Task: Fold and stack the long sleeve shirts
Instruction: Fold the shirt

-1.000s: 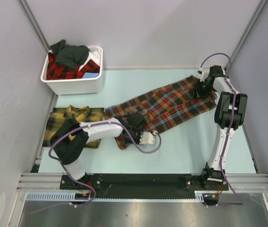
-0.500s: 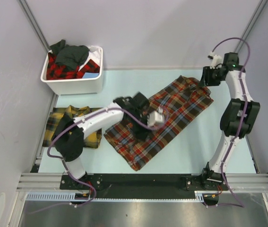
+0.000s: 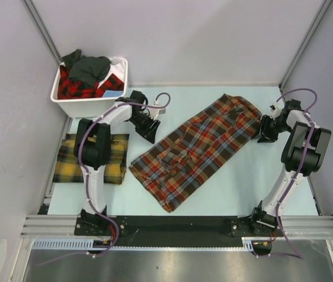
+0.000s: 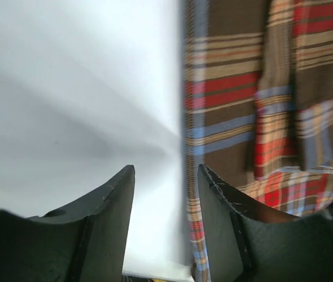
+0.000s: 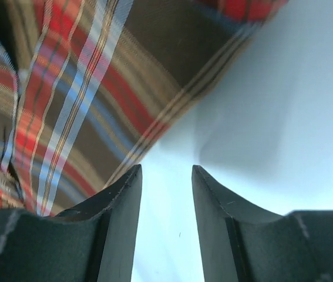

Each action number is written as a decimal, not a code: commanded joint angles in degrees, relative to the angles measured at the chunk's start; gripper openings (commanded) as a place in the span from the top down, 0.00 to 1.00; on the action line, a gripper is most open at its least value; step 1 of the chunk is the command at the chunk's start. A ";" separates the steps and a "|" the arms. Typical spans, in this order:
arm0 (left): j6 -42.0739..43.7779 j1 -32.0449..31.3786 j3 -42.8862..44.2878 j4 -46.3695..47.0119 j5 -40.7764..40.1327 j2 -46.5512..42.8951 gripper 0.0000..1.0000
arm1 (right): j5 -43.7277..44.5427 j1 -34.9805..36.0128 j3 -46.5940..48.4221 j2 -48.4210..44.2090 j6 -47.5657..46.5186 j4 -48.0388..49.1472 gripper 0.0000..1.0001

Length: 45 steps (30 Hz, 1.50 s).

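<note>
A red-brown plaid long sleeve shirt [image 3: 198,150] with blue lines lies flat in a long diagonal band across the middle of the table. My left gripper [image 3: 148,129] hovers off its back left edge, open. In the left wrist view the left gripper [image 4: 166,167] has bare table between its fingers, and the shirt's edge [image 4: 242,88] runs beside the right finger. My right gripper [image 3: 265,130] sits just right of the shirt's collar end, open over bare table [image 5: 166,167], with the shirt [image 5: 66,88] to its upper left. A folded yellow-and-dark-green shirt [image 3: 66,161] lies at the left, partly under the left arm.
A white bin [image 3: 90,106] stands at the back left corner, holding a red-black plaid garment [image 3: 75,88] and a dark grey one [image 3: 90,67]. Walls close in the table at the back and both sides. The arm bases sit on the black rail at the near edge.
The left gripper carried a part of the red-brown shirt over, let go, and swung back left toward the bin. The right gripper left the collar end and moved to the shirt's right.
</note>
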 commanded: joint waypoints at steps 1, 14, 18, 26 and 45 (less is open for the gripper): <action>-3.03 0.86 -0.09 -0.51 -0.15 1.17 0.46 | 0.24 0.30 3.03 3.18 3.48 5.77 0.57; -5.85 2.80 -15.30 2.47 11.62 -1.10 0.80 | -3.55 6.18 18.23 17.33 0.95 4.90 1.00; -8.39 2.88 -21.71 3.70 14.43 -3.65 1.00 | -2.31 9.00 26.31 22.08 -0.64 3.84 1.00; -10.42 -1.68 -35.51 8.10 18.92 -9.62 1.00 | -0.91 16.11 56.25 37.36 -0.47 0.14 1.00; -11.93 -2.13 -29.74 14.96 10.32 -21.72 0.45 | -0.80 17.79 53.34 26.77 -5.47 6.13 0.28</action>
